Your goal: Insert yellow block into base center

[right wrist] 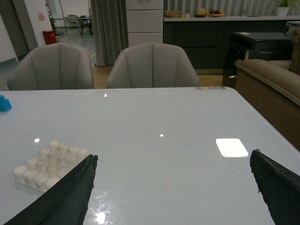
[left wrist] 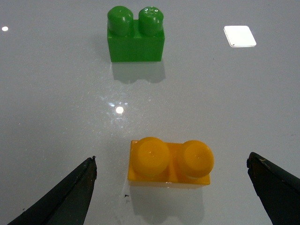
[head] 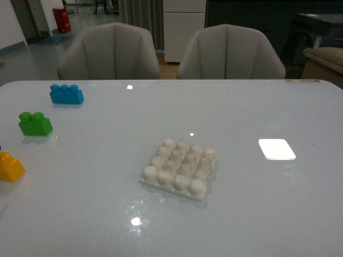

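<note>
Left end effector (left wrist: 171,160) spread wide, straddling yellow block (left wrist: 168,169) ready to pinch, apparently not touching. Block sits far left on worktop (head: 96,214), well apart from base (head: 180,167). Right end effector (right wrist: 173,155) spread, empty.

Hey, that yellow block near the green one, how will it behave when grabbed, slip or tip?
The yellow block looks like rigid moulded plastic, so it probably won't deform when squeezed. Squat and sitting flat, it seems unlikely to roll or tip. The table is glossy with reflections, so a nudge would likely slide it.
</note>
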Robot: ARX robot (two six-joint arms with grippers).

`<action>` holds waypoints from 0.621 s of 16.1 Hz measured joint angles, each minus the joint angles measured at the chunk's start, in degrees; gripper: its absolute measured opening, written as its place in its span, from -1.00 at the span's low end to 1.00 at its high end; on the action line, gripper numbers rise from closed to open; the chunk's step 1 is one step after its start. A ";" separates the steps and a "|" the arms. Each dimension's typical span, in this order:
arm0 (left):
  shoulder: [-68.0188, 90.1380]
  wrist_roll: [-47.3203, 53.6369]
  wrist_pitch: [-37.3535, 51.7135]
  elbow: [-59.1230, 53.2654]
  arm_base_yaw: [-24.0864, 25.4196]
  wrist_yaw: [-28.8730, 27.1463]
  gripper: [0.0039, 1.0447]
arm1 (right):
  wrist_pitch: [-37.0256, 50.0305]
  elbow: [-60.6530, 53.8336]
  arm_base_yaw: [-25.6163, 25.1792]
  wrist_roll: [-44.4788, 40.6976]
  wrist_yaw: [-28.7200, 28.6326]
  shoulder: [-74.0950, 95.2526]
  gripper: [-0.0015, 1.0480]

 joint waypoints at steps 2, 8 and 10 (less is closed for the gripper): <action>1.25 -0.24 0.72 0.42 -1.29 -0.57 0.88 | 0.00 0.00 0.00 0.00 0.00 0.00 0.88; 5.03 -0.44 3.78 1.46 -2.19 -2.47 0.88 | 0.00 0.00 0.00 0.00 0.00 0.00 0.88; 5.99 -0.68 4.79 1.90 -1.90 -2.73 0.88 | 0.00 0.00 0.00 0.00 0.00 0.00 0.88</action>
